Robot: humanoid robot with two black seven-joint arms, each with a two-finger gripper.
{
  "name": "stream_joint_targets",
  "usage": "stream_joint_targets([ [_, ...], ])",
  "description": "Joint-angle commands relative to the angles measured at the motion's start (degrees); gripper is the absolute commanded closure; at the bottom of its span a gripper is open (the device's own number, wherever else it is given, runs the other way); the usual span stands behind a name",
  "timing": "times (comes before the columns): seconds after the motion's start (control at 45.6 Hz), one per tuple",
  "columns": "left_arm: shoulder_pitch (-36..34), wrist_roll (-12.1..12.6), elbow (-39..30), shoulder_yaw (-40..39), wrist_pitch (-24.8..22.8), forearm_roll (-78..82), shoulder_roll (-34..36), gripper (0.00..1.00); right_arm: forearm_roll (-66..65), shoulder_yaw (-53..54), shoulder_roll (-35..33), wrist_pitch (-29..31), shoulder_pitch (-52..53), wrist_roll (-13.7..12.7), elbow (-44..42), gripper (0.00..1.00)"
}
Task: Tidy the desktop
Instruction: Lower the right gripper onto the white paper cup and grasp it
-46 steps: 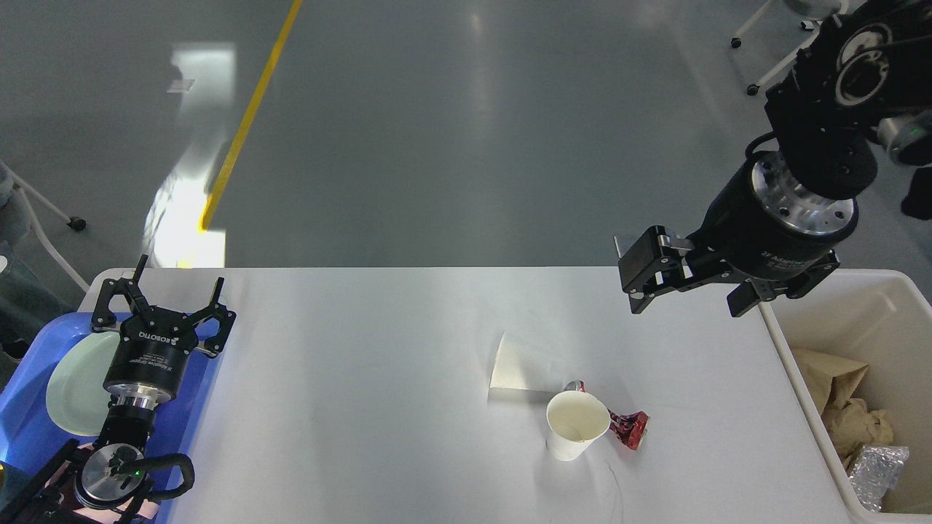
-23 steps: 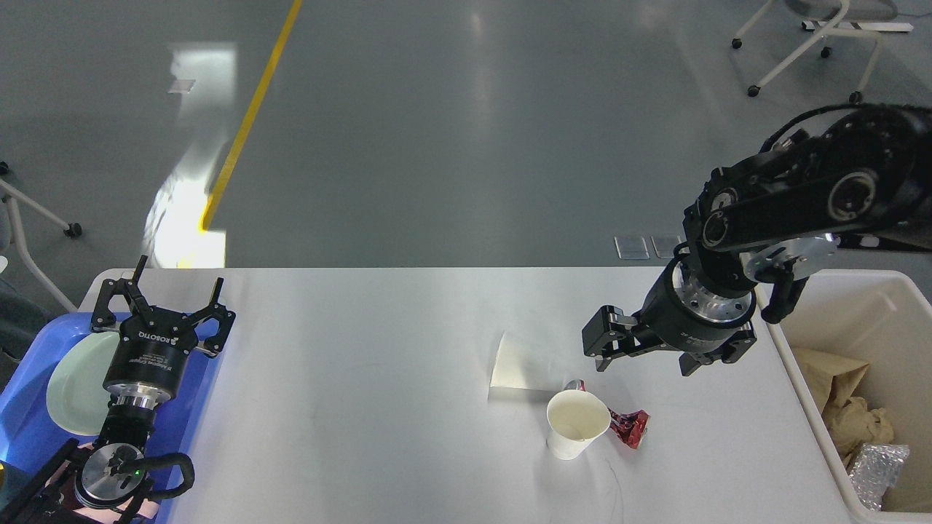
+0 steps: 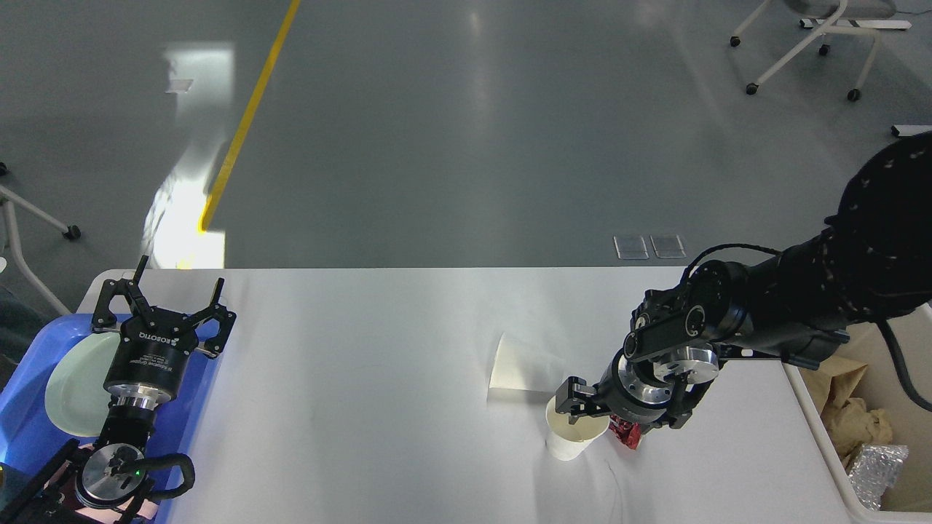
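- Presently, the desktop [image 3: 364, 407] fills the lower half of the head view, white and slightly glossy, with grey floor beyond its far edge.
- Right gripper [image 3: 579, 407]: low over the right-centre of the desktop, at the rim of an upright white paper cup [image 3: 571, 440]. Its fingers overlap the cup's mouth and far rim; seen dark and partly end-on, they are spread and not gripping the cup.
- A crumpled red wrapper [image 3: 626, 433] lies just beside the cup on its right, largely covered by the gripper body.
- A folded white paper piece [image 3: 513, 371] lies on the desktop just beyond and to the left of the cup, close to it; contact cannot be confirmed.
- Left gripper [image 3: 166, 306]: at the left end of the desktop, over the edge of a blue tray [image 3: 29, 429]. Fingers spread wide, nothing between them.
- A pale green plate [image 3: 73, 393] rests in the blue tray, partly hidden behind the left arm.
- A cream bin [image 3: 815, 415] stands against the right end of the desktop. Crumpled brown paper [image 3: 852, 418] and a crinkled silver wrapper [image 3: 877, 469] lie inside.
- A yellow floor line [image 3: 247, 116] runs away on the left; a wheeled chair base [image 3: 808, 51] stands at upper right.
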Motion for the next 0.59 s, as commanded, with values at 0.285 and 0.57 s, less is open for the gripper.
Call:
stream_joint_targets([
  [0.285, 0.0, 0.0, 0.0, 0.0, 0.0, 0.0, 0.0, 0.03, 0.3, 0.2, 0.5, -2.4, -5.0, 0.0, -4.1, 0.26],
  [0.57, 0.0, 0.0, 0.0, 0.0, 0.0, 0.0, 0.0, 0.03, 11.1, 0.0, 0.5, -1.9, -5.1, 0.1, -4.1, 0.79],
])
